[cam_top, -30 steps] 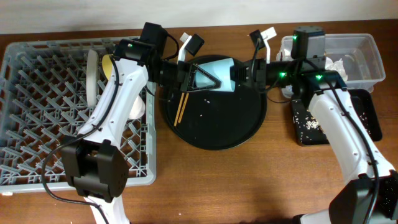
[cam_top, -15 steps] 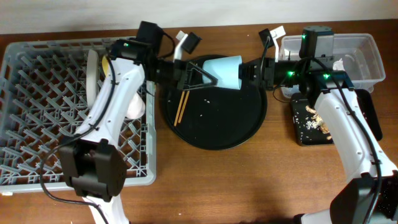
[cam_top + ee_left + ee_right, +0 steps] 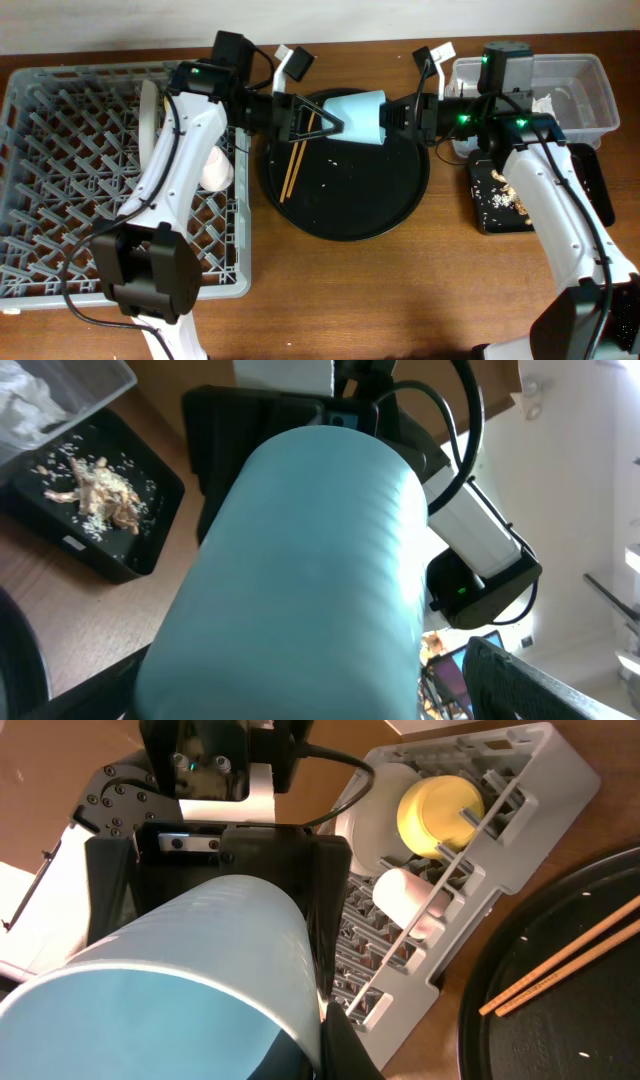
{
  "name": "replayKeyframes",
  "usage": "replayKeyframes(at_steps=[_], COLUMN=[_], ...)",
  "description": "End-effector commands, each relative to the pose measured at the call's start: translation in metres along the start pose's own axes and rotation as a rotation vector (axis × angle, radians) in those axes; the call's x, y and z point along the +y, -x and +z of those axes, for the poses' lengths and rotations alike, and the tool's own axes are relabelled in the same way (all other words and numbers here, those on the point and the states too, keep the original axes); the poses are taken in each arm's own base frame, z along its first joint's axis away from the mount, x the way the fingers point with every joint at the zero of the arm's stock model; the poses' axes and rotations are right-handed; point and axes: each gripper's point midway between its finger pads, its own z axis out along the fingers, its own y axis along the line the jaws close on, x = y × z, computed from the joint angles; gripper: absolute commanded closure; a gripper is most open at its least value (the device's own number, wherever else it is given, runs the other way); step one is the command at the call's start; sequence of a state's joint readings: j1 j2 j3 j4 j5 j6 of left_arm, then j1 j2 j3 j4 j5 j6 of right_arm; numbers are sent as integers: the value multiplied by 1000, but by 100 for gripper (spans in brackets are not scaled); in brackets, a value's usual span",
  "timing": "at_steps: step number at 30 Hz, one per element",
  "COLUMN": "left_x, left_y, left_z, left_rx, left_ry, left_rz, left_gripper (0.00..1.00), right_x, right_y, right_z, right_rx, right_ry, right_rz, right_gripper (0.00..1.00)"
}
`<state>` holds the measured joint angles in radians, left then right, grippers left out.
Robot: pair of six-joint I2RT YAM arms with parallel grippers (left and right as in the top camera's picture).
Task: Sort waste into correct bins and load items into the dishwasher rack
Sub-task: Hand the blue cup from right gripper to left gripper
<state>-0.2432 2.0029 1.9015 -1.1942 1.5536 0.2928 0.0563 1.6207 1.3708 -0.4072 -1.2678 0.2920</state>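
The light blue cup (image 3: pixel 360 115) hangs on its side over the round black tray (image 3: pixel 350 205), between both grippers. My right gripper (image 3: pixel 396 118) is shut on its rim, one finger inside the cup (image 3: pixel 200 970). My left gripper (image 3: pixel 322 122) is open around the cup's base (image 3: pixel 300 580), with a gap at one finger. The chopsticks (image 3: pixel 295 165) lie on the round tray. The pale grey plate (image 3: pixel 148 115), yellow bowl (image 3: pixel 440 815) and pink cup (image 3: pixel 215 170) sit in the dishwasher rack (image 3: pixel 60 200). The napkin (image 3: pixel 540 105) is in the clear tub (image 3: pixel 590 80). Food scraps (image 3: pixel 497 190) lie in the black tray (image 3: pixel 590 190).
The rack fills the left side of the table, the two bins stand at the right edge. Crumbs dot the round tray. Bare wooden table runs along the front. Both arms reach in over the tray's left and right rims.
The cup has shifted a little to the right with my right gripper. My left gripper has drawn slightly back to the left along the cup.
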Motion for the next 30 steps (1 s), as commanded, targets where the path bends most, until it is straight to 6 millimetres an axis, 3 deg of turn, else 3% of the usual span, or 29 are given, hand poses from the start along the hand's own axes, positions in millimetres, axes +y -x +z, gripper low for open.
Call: replayKeyframes(at_steps=[1, 4, 9, 12, 14, 15, 21, 24, 26, 30], left_x=[-13, -13, -13, -12, -12, -12, -12, -12, -11, -10], left_y=[0, 0, 1, 2, 2, 2, 3, 3, 6, 14], left_z=[4, 4, 4, 4, 4, 4, 4, 4, 3, 4], left_rx=[2, 2, 2, 2, 2, 2, 2, 1, 1, 2], left_ry=[-25, -25, -25, -25, -25, -25, -25, -25, -24, -25], left_rz=[36, 39, 51, 66, 67, 67, 70, 75, 78, 83], left_gripper=[9, 9, 28, 30, 49, 50, 49, 36, 22, 16], right_x=[3, 3, 4, 4, 4, 4, 5, 5, 5, 5], right_y=[2, 1, -1, -1, -2, -2, -3, -3, -3, -3], right_z=[3, 3, 3, 3, 3, 4, 5, 5, 5, 5], right_rx=[3, 4, 10, 12, 12, 14, 19, 19, 19, 19], right_ry=[2, 3, 9, 9, 8, 9, 12, 12, 13, 13], right_rz=[-14, -11, -2, 4, 7, 6, 8, 8, 9, 9], right_gripper=[96, 96, 96, 96, 96, 95, 95, 95, 96, 96])
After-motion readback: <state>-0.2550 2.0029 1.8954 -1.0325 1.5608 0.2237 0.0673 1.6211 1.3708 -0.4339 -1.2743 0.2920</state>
